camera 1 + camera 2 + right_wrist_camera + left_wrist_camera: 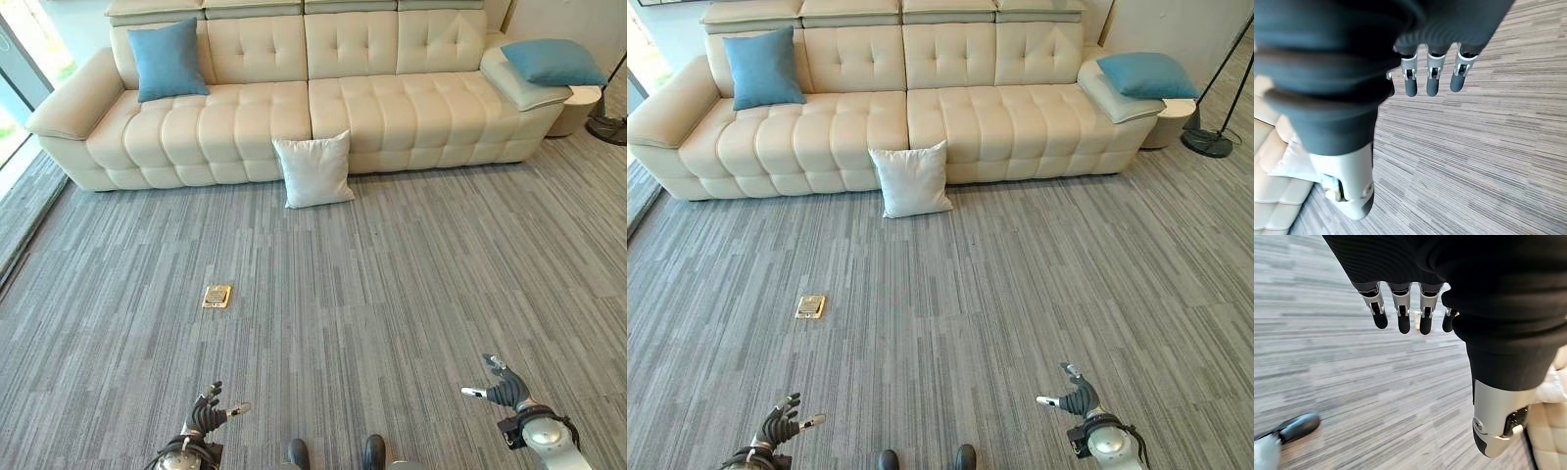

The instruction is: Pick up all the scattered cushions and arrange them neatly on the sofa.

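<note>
Square white fabric cushion (pixel 313 169) upright on grey striped carpet (pixel 392 294), leaning against cream tufted leather sofa (pixel 255 113) front, wide free carpet before it, left hand (pixel 208 415) and right hand (pixel 504 388) high above the carpet, fingers relaxed, empty.

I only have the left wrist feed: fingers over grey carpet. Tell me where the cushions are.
Observer: A white cushion stands on the carpet, leaning against the sofa front.
Operator: Report any others.
Observer: A blue cushion leans on the backrest at the sofa's left end; another blue cushion lies on its right armrest.
Operator: Give me the right hand.
Observer: The right hand is open, holding nothing, high above the carpet.
</note>
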Tool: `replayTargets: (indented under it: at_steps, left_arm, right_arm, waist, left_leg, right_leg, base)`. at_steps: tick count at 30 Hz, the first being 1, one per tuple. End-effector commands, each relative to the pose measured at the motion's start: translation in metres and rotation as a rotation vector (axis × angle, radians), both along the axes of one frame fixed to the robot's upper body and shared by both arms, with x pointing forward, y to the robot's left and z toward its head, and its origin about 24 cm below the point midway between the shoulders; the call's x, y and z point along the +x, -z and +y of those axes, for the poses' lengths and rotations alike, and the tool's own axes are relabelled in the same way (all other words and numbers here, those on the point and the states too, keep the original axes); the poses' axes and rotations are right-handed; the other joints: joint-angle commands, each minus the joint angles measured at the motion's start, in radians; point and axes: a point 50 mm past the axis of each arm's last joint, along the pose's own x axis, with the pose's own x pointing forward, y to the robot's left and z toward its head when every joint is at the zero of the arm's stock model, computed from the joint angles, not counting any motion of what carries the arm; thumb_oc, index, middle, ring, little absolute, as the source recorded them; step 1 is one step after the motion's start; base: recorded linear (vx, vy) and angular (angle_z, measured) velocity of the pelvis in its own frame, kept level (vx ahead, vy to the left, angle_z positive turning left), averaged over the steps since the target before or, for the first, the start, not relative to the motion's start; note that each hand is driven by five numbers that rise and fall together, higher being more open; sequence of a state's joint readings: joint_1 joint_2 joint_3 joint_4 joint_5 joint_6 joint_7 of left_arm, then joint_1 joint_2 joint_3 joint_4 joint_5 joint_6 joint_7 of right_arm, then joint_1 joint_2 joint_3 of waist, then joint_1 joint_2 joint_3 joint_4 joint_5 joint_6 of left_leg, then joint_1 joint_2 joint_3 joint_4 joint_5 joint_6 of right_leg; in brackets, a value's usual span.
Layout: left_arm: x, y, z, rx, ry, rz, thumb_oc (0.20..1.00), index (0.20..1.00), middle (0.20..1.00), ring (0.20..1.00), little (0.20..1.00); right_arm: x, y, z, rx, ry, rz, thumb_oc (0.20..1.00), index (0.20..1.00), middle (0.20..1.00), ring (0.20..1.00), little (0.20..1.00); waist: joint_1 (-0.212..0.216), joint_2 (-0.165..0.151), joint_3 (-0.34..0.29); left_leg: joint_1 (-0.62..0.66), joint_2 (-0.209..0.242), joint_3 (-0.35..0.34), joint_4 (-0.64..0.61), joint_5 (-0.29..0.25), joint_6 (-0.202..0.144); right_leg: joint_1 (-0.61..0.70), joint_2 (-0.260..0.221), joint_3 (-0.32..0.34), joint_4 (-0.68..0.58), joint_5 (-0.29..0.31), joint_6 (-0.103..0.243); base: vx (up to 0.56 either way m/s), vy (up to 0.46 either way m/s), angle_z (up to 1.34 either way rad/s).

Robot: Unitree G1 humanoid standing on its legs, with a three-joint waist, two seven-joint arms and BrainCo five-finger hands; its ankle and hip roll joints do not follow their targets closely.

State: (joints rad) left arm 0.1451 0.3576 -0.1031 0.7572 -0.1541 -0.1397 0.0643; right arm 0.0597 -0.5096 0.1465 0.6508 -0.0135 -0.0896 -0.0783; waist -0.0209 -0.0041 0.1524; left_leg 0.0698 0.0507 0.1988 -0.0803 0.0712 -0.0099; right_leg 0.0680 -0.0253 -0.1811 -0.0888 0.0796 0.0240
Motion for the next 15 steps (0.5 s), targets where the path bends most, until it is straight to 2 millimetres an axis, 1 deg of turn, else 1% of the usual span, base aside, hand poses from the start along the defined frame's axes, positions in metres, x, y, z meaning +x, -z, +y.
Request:
replayTargets:
  at_steps: [1, 10, 14, 15]
  left_arm:
    - [0.011, -0.0131, 0.0192, 0.062, -0.013, -0.065, 1.0, 1.0, 1.0, 1.0, 1.0]
    - [0.013, -0.0171, 0.0209, 0.054, -0.048, -0.094, 1.0, 1.0, 1.0, 1.0, 1.0]
    - [0.0166, -0.0195, 0.0205, 0.032, -0.084, -0.122, 1.0, 1.0, 1.0, 1.0, 1.0]
    - [0.0181, -0.02, 0.0201, 0.025, -0.095, -0.128, 1.0, 1.0, 1.0, 1.0, 1.0]
  right_arm:
    - [0.0119, -0.0134, -0.0008, -0.043, -0.061, -0.071, 1.0, 1.0, 1.0, 1.0, 1.0]
    - [0.0083, -0.0093, -0.001, -0.017, -0.008, -0.066, 1.0, 1.0, 1.0, 1.0, 1.0]
    - [0.0066, -0.0065, -0.002, 0.021, 0.055, -0.073, 1.0, 1.0, 1.0, 1.0, 1.0]
    - [0.007, -0.0059, -0.0025, 0.04, 0.087, -0.082, 1.0, 1.0, 1.0, 1.0, 1.0]
  waist:
    - [-0.001, -0.038, -0.02]
    - [0.006, -0.043, -0.011]
    - [0.011, -0.054, 0.0]
    - [0.014, -0.061, 0.008]
  left_leg:
    - [0.02, 0.001, -0.006, -0.005, -0.078, -0.066]
    - [0.003, -0.005, -0.013, 0.012, -0.087, -0.061]
    - [-0.036, -0.009, -0.015, 0.061, -0.104, -0.058]
    - [-0.063, -0.012, -0.017, 0.097, -0.118, -0.055]
  right_leg:
    - [0.03, -0.064, -0.028, 0.008, -0.086, 0.1]
    - [0.025, -0.069, -0.035, 0.015, -0.09, 0.101]
    - [0.01, -0.076, -0.041, 0.027, -0.093, 0.101]
    - [0.001, -0.082, -0.044, 0.036, -0.096, 0.102]
  base:
    - [0.03, 0.0, 0.06]
    - [0.03, 0.007, 0.03]
    - [0.02, 0.015, 0.04]
    - [0.0, 0.0, 0.0]
